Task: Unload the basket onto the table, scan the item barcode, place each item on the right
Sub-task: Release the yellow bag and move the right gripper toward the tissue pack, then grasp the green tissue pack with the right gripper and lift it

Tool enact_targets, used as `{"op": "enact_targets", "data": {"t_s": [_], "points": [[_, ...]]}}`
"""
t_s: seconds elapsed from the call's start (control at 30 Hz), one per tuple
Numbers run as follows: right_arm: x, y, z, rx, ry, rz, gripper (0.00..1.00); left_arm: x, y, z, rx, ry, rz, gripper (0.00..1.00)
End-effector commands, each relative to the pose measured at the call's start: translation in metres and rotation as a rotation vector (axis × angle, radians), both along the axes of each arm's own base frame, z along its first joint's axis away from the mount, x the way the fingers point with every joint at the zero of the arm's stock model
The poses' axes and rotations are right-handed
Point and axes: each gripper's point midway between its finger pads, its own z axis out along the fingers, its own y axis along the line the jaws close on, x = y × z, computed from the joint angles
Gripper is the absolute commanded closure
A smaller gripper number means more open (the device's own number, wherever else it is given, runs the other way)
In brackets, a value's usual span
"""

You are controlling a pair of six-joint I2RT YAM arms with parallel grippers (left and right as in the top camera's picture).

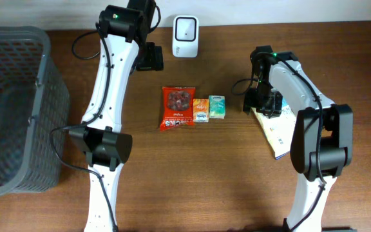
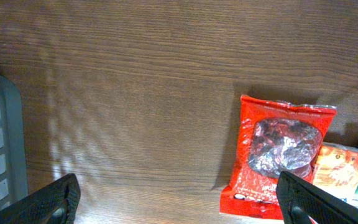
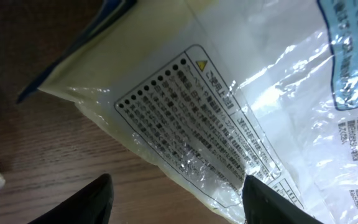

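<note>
While the right arm bends over it, the pale bag (image 1: 277, 132) lies well right of the red bag (image 1: 177, 107), much of it hidden from overhead by arm and wrist. Up close its clear film glares, the black print is too fine to read, and its edges run out of frame. The right claw (image 3: 178, 186) shows only as two dark fingertips at the frame's bottom edge. They are set partly apart, low over a corner of the pale bag, with nothing clamped between them; whether either tip grazes the film cannot be told. The left claw (image 2: 182, 205) gapes at its widest over bare table (image 1: 172, 180), left of the red bag and farther back, holding nothing. An orange pack (image 1: 200, 109) sits against the red bag's right side, with a green pack (image 1: 217, 106) just beyond it; the left wrist view crops the green one. The scanner (image 1: 185, 28) stands behind the red bag at the table's far edge. The basket (image 1: 11, 109), far left of the red bag, is cut off by the frame.
</note>
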Motion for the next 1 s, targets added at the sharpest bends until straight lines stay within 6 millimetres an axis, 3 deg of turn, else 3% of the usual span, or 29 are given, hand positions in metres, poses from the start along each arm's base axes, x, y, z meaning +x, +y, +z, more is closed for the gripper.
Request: {"op": "enact_targets", "data": {"t_s": [0.0, 0.13, 0.2, 0.27, 0.33, 0.47, 0.53, 0.63, 0.7, 0.77, 0.87, 0.97], "points": [[0.009, -0.013, 0.003, -0.074, -0.035, -0.013, 0.34, 0.001, 0.000, 0.002, -0.008, -0.008, 0.010, 0.01], [0.024, -0.058, 0.012, -0.305, -0.111, -0.051, 0.34, 0.001, 0.000, 0.002, -0.008, -0.008, 0.010, 0.01], [0.039, -0.074, 0.013, -0.341, -0.174, -0.082, 0.34, 0.001, 0.000, 0.002, -0.008, -0.008, 0.010, 0.01], [0.049, -0.086, 0.015, -0.354, -0.209, -0.058, 0.28, 0.001, 0.000, 0.002, -0.008, -0.008, 0.010, 0.01], [0.048, -0.086, 0.019, -0.344, -0.195, -0.052, 0.26, 0.001, 0.000, 0.002, -0.008, -0.008, 0.010, 0.01], [0.046, -0.041, 0.018, -0.098, -0.168, -0.041, 0.23, 0.001, 0.000, 0.002, -0.008, -0.008, 0.010, 0.01], [0.052, -0.015, 0.017, 0.033, -0.188, -0.031, 0.12, 0.001, 0.000, 0.002, -0.008, -0.008, 0.010, 0.01], [0.050, 0.025, 0.016, 0.201, -0.183, 0.054, 0.12, 0.001, 0.000, 0.002, -0.008, -0.008, 0.010, 0.01], [0.046, 0.035, 0.010, 0.207, -0.172, 0.076, 0.13, 0.001, 0.000, 0.002, -0.008, -0.008, 0.010, 0.01], [0.039, 0.061, -0.003, 0.254, -0.171, 0.121, 0.28, 0.001, 0.000, 0.002, -0.008, -0.008, 0.010, 0.01], [0.038, 0.093, -0.011, 0.325, -0.198, 0.167, 0.30, 0.001, 0.000, 0.002, -0.008, -0.008, 0.010, 0.01], [0.040, 0.106, -0.011, 0.338, -0.213, 0.165, 0.29, 0.001, 0.000, 0.002, -0.008, -0.008, 0.010, 0.01]]}}
